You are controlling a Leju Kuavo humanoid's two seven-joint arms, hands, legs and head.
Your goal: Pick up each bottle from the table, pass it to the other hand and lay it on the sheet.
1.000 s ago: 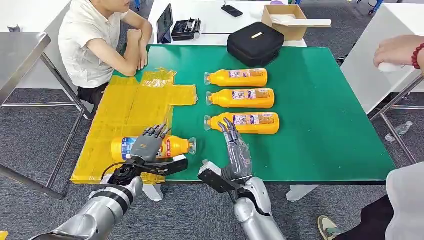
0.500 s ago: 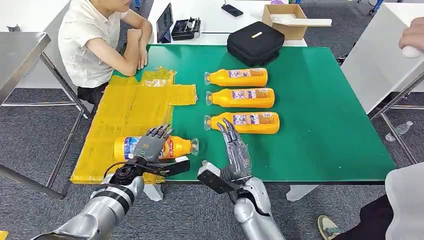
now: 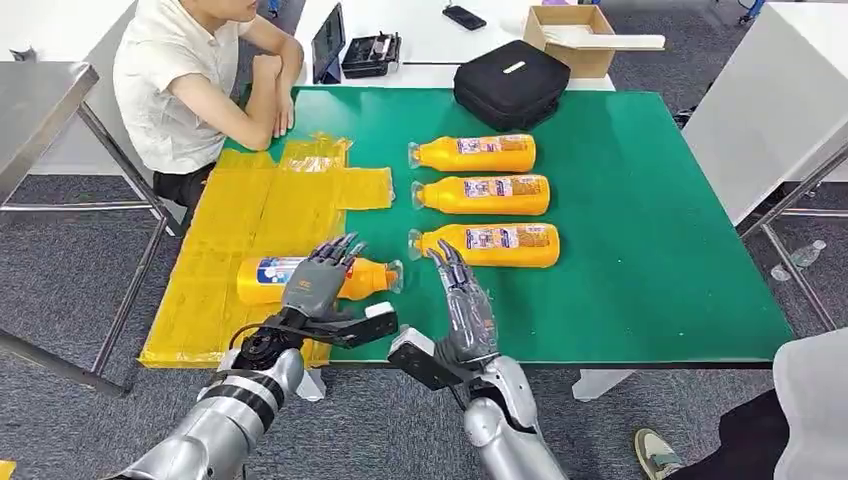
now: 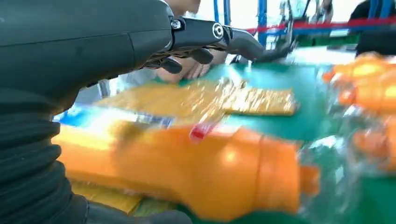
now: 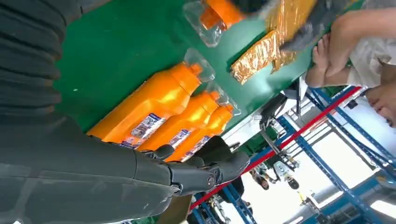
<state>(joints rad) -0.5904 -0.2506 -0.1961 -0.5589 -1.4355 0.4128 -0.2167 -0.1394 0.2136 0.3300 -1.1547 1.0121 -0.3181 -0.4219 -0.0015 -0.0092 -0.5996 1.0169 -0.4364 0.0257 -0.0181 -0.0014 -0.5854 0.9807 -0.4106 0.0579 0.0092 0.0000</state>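
My left hand (image 3: 316, 283) lies over an orange bottle (image 3: 268, 279) with a blue and white label; its clear cap (image 3: 394, 275) points right, over the green table (image 3: 640, 220). The bottle lies on the right edge of the yellow sheet (image 3: 240, 220). Close up, the bottle (image 4: 196, 172) sits under my palm with the fingers (image 4: 210, 35) stretched out above it. My right hand (image 3: 462, 300) is open with straight fingers, just short of the nearest of three orange bottles (image 3: 490, 245), (image 3: 485, 195), (image 3: 475, 154) lying in a row.
A person (image 3: 185, 85) sits at the far left corner, arms resting beside the sheet. A black bag (image 3: 510, 84) lies at the table's far edge, with a cardboard box (image 3: 570, 25) behind it. A white table (image 3: 760, 110) stands to the right.
My left hand has moved away from the table's front edge and a little to the right. A person's hand at the far right has left the picture. My right hand has barely moved.
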